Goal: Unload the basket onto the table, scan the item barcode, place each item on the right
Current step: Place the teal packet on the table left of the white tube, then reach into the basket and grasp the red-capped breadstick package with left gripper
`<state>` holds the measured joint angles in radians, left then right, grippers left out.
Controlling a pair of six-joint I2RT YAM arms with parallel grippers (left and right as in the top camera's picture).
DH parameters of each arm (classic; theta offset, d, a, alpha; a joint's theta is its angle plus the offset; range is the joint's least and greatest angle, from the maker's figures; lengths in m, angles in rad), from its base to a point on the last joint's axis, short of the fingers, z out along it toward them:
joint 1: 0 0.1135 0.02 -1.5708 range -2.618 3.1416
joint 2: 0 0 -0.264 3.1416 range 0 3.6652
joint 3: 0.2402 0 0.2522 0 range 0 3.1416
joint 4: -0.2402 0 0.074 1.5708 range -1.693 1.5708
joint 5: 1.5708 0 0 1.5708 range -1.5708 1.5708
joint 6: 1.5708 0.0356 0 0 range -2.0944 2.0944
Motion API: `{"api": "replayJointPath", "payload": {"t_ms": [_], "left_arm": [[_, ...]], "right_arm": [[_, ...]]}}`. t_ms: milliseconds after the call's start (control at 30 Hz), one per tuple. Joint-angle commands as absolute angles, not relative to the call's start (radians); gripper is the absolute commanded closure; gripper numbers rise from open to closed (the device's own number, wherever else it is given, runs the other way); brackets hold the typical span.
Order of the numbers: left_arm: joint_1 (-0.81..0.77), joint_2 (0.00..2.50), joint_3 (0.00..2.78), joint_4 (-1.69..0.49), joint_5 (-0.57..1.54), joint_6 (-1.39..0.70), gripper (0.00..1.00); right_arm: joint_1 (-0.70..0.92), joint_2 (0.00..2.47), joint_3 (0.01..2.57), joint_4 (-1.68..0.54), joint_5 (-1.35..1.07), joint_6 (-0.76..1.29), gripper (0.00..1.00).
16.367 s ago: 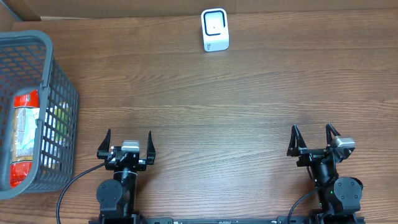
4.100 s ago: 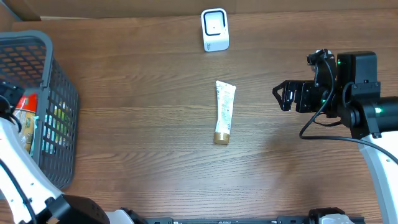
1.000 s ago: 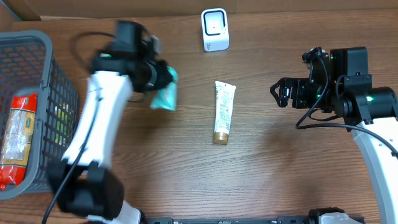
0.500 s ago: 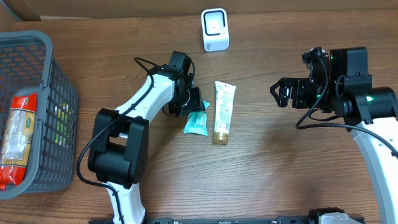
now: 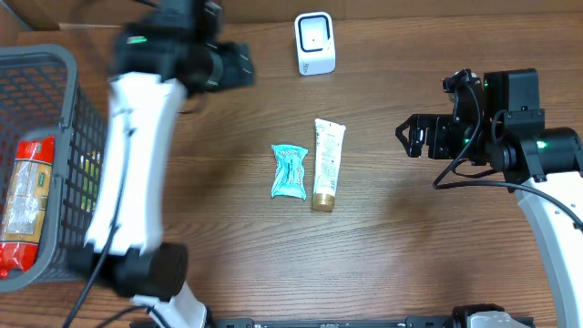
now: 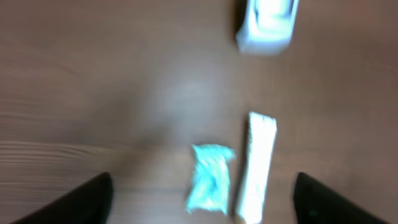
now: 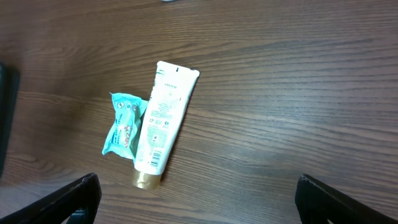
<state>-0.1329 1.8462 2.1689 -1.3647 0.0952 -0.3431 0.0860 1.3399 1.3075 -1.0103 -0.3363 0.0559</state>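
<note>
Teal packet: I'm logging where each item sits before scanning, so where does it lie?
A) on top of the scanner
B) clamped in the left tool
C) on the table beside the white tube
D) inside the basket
C: the teal packet lies flat on the table, right beside the white tube, with nothing gripping it.

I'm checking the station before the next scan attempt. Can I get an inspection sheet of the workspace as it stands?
Surface: wooden table, no spills seen.
Job's things: teal packet and tube lie side by side mid-table; scanner stands at the far edge.
Clutter: basket at the left edge, holding a red-capped pack.
Claws: left claw open, blurred, nothing held; right claw open, empty.
Cables: black cable loops behind the right claw.
Surroundings: cardboard behind the table.
</note>
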Motion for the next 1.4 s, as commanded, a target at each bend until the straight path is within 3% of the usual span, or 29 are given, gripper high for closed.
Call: {"api": "replayJointPath", "payload": {"t_ms": [0,200,433,700,933,1033,1200,1367], "left_arm": [[0.006,1.708,2.322,-1.418,-0.106,-0.306,0.04],[0.345,1.614,2.332,-1.410,-0.281,-0.378,0.07],[0.698,1.702,2.238,-1.330,-0.192,-0.393,0.08],[0.730,1.753,1.967,-1.157,-0.173,-0.128,0.15],[0.742,1.754,1.747,-1.007,-0.265,0.067,0.14],[0.742,1.754,1.645,-0.904,-0.266,0.172,0.12],[0.742,1.754,1.446,-0.648,-0.242,0.398,0.01],[0.743,1.784,1.312,-0.484,-0.206,0.451,0.00]], "right_arm": [[0.090,1.338,1.330,-1.005,-0.339,0.052,0.00],[0.090,1.338,1.330,-1.016,-0.339,0.051,0.00],[0.090,1.338,1.330,-1.021,-0.338,0.051,0.00],[0.090,1.338,1.330,-1.024,-0.338,0.051,0.00],[0.090,1.338,1.330,-1.027,-0.338,0.051,0.00],[0.090,1.338,1.330,-1.024,-0.338,0.051,0.00],[0.090,1.338,1.330,-1.020,-0.338,0.051,0.00],[0.090,1.338,1.330,-1.016,-0.338,0.051,0.00]]}}
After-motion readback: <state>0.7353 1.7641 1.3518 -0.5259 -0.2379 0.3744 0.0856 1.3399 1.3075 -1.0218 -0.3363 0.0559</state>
